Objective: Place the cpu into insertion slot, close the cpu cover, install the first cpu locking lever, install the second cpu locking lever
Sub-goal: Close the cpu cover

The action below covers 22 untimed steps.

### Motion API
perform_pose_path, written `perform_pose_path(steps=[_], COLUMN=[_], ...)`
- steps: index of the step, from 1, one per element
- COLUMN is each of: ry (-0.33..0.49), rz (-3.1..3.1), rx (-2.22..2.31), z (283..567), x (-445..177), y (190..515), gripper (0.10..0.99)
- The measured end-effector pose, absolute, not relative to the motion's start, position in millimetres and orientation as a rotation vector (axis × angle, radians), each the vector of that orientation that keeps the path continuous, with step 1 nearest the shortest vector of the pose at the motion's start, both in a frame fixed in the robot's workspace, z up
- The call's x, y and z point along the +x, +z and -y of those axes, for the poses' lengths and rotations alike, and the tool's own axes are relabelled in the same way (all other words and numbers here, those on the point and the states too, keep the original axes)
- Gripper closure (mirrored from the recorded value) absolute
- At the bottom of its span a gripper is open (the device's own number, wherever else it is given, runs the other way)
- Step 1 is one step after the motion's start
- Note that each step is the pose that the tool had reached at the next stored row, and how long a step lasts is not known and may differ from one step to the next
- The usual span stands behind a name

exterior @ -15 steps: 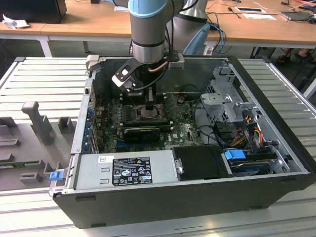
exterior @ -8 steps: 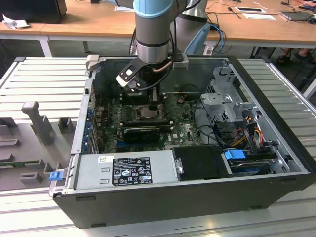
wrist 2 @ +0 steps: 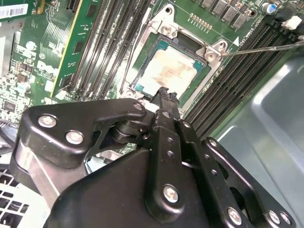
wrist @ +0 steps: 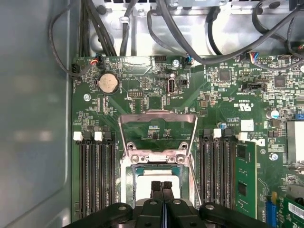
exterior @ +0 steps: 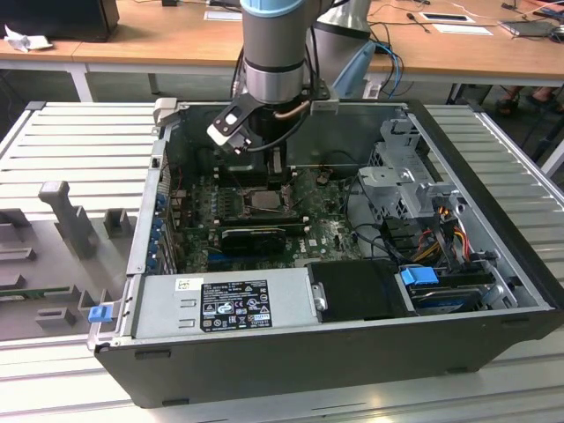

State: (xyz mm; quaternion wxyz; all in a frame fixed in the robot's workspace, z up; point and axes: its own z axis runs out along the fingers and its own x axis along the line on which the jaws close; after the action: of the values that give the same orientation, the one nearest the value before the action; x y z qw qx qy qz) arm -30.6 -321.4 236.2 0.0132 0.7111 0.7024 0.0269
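Jaws pressed together at the edge of the chip (wrist 2: 168,71) (cover (wrist: 156,115) raised); a careless push could scratch or skew it.

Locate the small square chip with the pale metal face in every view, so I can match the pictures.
Exterior view: the small square pale-faced cpu lies mid-way across the green circuit board, under the arm.
Second wrist view: the cpu sits just beyond the black gripper.
First wrist view: the cpu is partly hidden behind the gripper.
Shared landmark: the gripper, tips at the cpu's edge.
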Motion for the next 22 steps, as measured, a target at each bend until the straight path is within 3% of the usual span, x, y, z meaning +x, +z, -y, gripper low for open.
perform_pose_path(steps=[22], ry=[0.083], rz=[-2.189], rx=[2.215], z=[320.3], x=[-29.4], y=[247.3], gripper=[0.980])
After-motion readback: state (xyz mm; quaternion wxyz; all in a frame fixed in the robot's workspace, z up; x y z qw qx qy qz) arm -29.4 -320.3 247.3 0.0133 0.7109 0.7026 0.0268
